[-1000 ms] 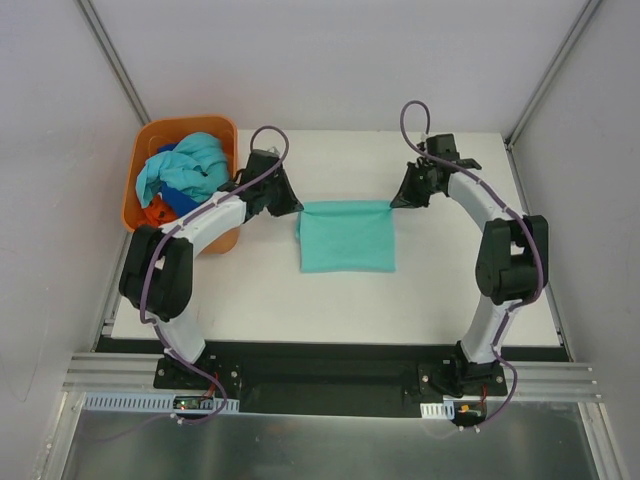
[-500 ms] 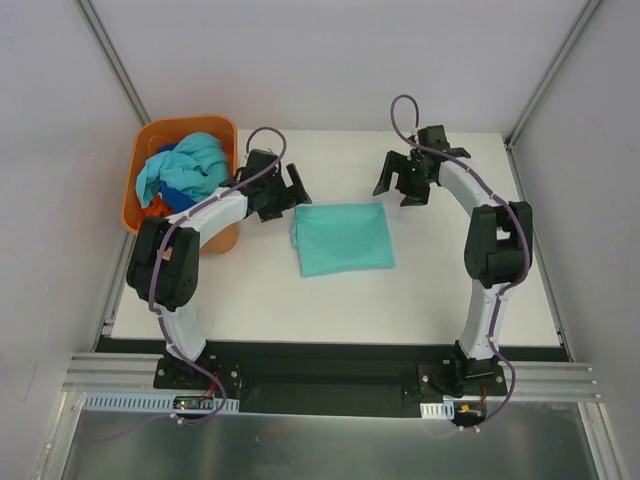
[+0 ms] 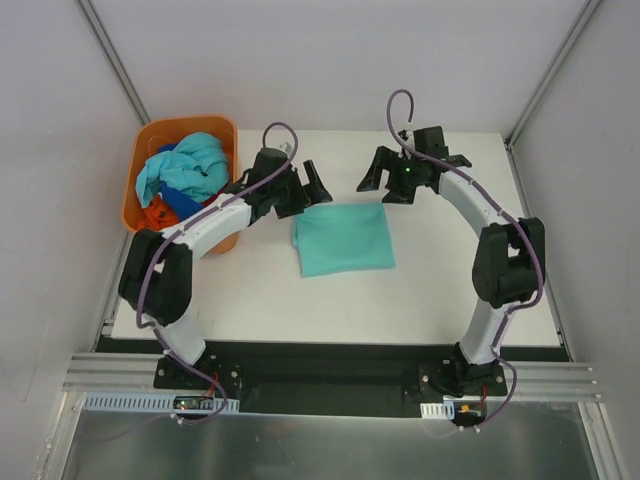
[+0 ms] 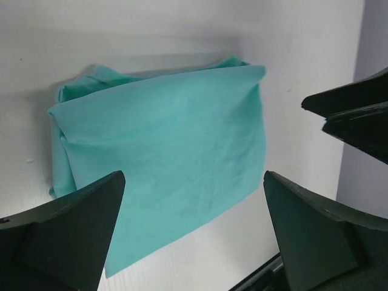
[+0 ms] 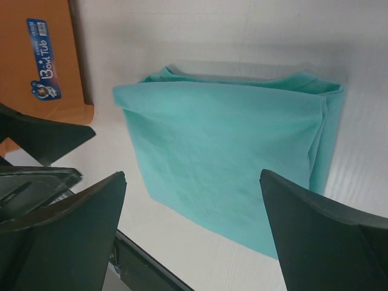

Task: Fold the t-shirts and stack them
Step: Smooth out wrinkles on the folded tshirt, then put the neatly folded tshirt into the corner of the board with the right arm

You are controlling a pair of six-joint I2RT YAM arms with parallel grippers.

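A folded t-shirt (image 3: 343, 238) is laid flat near the middle of the tabletop (image 3: 430, 290). A basket (image 3: 131, 190) is set at the tabletop's far left edge, well apart from it, and a heap of t-shirts (image 3: 186, 170) is held inside. The left fingers (image 3: 318, 184) are placed just behind the folded t-shirt's far left corner. The right fingers (image 3: 373, 172) are placed behind its far right corner.

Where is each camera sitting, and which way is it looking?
Top external: above and behind, looking down on the table, left arm, right arm, orange basket and folded teal t-shirt.
Left wrist: on the left arm, looking past the open left gripper at the t-shirt.
Right wrist: on the right arm, looking past the open right gripper at the t-shirt and basket.
All three share the t-shirt.
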